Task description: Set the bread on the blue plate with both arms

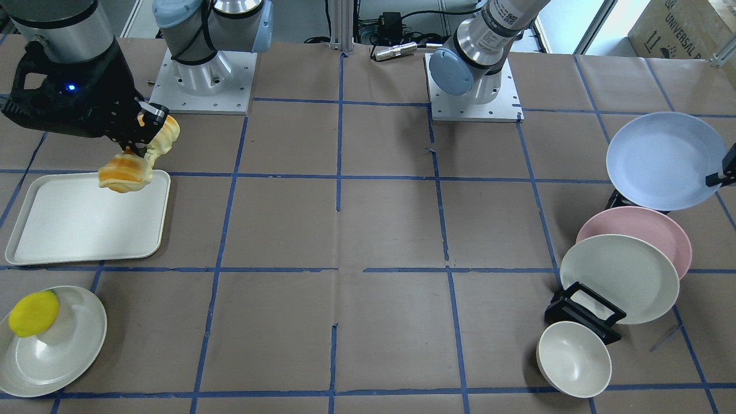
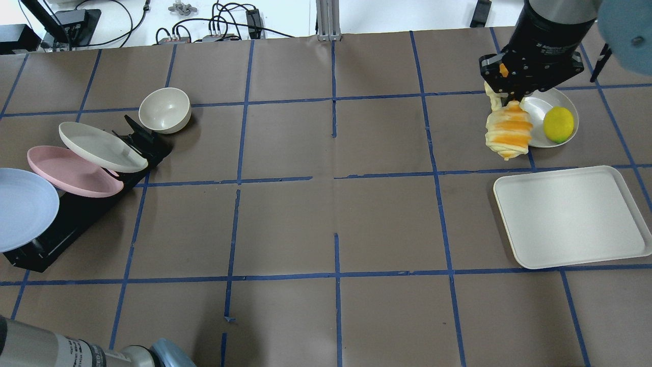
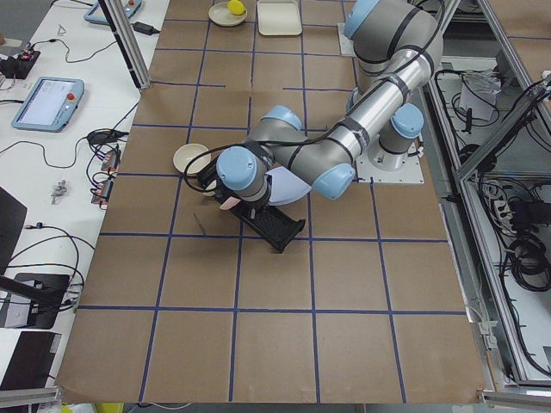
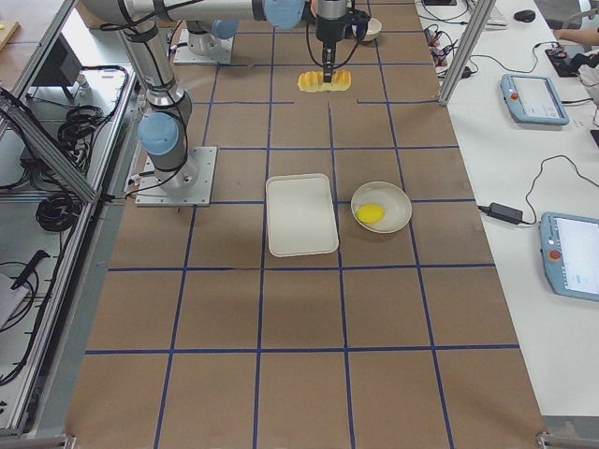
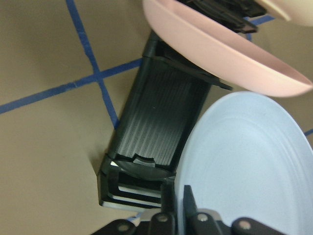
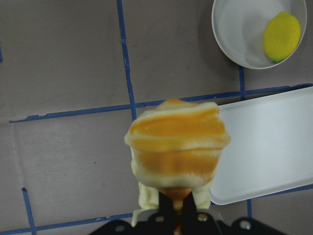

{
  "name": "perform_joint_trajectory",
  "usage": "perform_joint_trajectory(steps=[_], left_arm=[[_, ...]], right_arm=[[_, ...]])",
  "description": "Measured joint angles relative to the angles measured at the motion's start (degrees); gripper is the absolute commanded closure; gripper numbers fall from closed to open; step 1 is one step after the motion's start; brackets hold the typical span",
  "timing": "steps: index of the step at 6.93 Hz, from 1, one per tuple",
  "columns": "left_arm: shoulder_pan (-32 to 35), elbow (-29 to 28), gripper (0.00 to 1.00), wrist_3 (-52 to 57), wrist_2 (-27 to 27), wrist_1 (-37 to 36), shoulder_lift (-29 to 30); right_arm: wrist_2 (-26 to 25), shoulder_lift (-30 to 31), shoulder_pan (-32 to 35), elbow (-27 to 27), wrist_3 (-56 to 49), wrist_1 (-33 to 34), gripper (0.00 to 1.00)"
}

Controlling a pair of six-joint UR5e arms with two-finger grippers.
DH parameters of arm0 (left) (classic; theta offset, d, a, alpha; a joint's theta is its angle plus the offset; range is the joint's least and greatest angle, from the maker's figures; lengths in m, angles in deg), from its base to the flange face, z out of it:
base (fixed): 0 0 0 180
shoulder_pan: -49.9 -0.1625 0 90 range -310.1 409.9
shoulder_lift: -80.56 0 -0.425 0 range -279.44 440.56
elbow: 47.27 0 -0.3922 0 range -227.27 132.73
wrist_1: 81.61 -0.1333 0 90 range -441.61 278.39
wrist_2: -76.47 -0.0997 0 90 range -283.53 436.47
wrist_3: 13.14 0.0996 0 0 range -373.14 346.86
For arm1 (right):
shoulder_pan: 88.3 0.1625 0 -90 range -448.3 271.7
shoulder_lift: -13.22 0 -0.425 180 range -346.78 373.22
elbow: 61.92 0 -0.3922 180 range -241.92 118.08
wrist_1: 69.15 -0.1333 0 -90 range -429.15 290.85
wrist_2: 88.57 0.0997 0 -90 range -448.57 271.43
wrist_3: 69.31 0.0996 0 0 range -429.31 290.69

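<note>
Between the fingers of the right hand [image 1: 144, 133] hung the bread [image 1: 125, 175], pinched hard across its middle so that both ends sagged. It was raised clear of the bench [image 1: 368, 230], close to the near corner of the white tray [image 1: 69, 224] and not resting on it. Beyond the tray sat a cream plate [image 1: 69, 356] carrying a yellow lemon-like thing [image 1: 33, 313], which plays no part in this job.

At the opposite end, the left hand [image 5: 178, 205] had its two fingers either side of the rim of the blue plate [image 5: 244, 166], and they looked closed on that rim (the gap between them seemed no wider than the rim itself). The plate hung tilted, already lifted clear of its slot at the end of the black rack [image 5: 156, 142], with the pink plate [image 5: 220, 54] in the slot just beside it.

By my reading, both pickups were done or nearly so, and the meeting of bread and plate was not yet begun: the two were well apart, at opposite ends of the bench. The next move would call for the left hand to carry the plate toward the middle of the bench, then bring it level. The right hand would have to carry the drooping loaf across and lower it over the plate's centre before letting go.
</note>
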Motion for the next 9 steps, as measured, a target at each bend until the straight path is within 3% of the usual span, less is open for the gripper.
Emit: perform_joint_trajectory(steps=[2, 4, 6, 9], left_arm=[[2.7, 2.2, 0.92, -7.2, 3.4, 5.5, -6.5], [12.3, 6.7, 0.92, -18.8, 9.1, 4.4, -9.1], [25.7, 13.0, 0.92, -36.5, 15.4, -6.3, -8.6], [43.7, 29.0, 0.92, -66.8, 16.5, -36.6, -8.5]], right_arm=[[0.6, 0.0, 1.4, -0.3, 2.0, -3.2, 0.91], [1.5, 0.0, 1.6, 0.0, 1.6, -4.7, 0.91], [1.6, 0.1, 1.6, 0.2, 1.4, -5.0, 0.91], [1.4, 0.1, 1.6, 0.3, 1.3, -5.0, 0.91]])
